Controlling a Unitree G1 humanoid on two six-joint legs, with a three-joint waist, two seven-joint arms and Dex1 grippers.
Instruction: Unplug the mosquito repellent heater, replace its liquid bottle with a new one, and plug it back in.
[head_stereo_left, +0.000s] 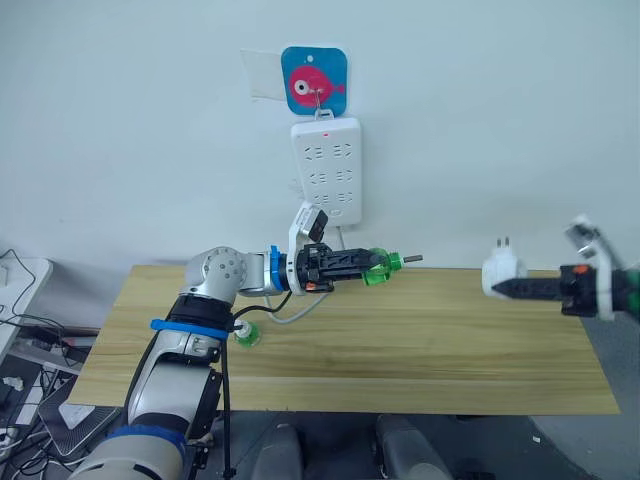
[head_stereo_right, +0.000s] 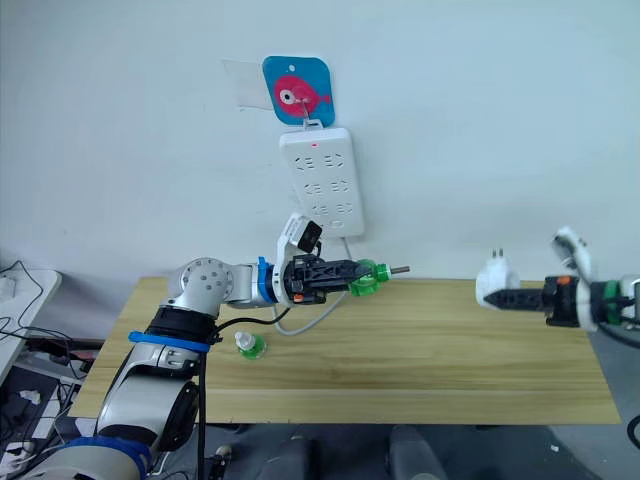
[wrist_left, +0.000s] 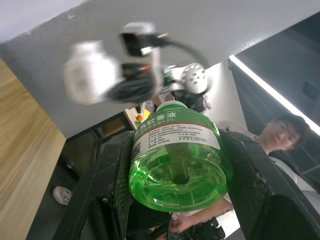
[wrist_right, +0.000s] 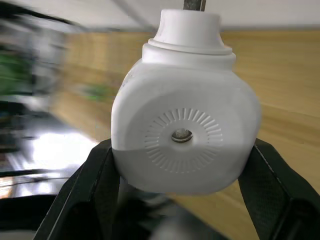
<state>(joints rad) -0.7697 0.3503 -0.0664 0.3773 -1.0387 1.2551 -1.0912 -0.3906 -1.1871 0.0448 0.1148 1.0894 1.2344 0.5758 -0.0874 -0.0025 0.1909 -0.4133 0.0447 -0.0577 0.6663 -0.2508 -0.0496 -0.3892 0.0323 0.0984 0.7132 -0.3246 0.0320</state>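
A: Where's everything?
B: Power strip (head_stereo_left: 327, 170) on wall behind surface (head_stereo_left: 400, 340), centre. Left end effector (head_stereo_left: 372, 266) w/ liquid bottle (head_stereo_left: 379, 266) above surface, just below the strip.
A: Heater?
B: Mosquito repellent heater (head_stereo_left: 502, 270) in right end effector (head_stereo_left: 500, 288), far right, well apart. Second bottle (head_stereo_right: 248, 345) on surface, left.

White rounded heater (head_stereo_left: 503, 270) – prongs up, unplugged; green liquid bottle (head_stereo_left: 378, 267) – held sideways.
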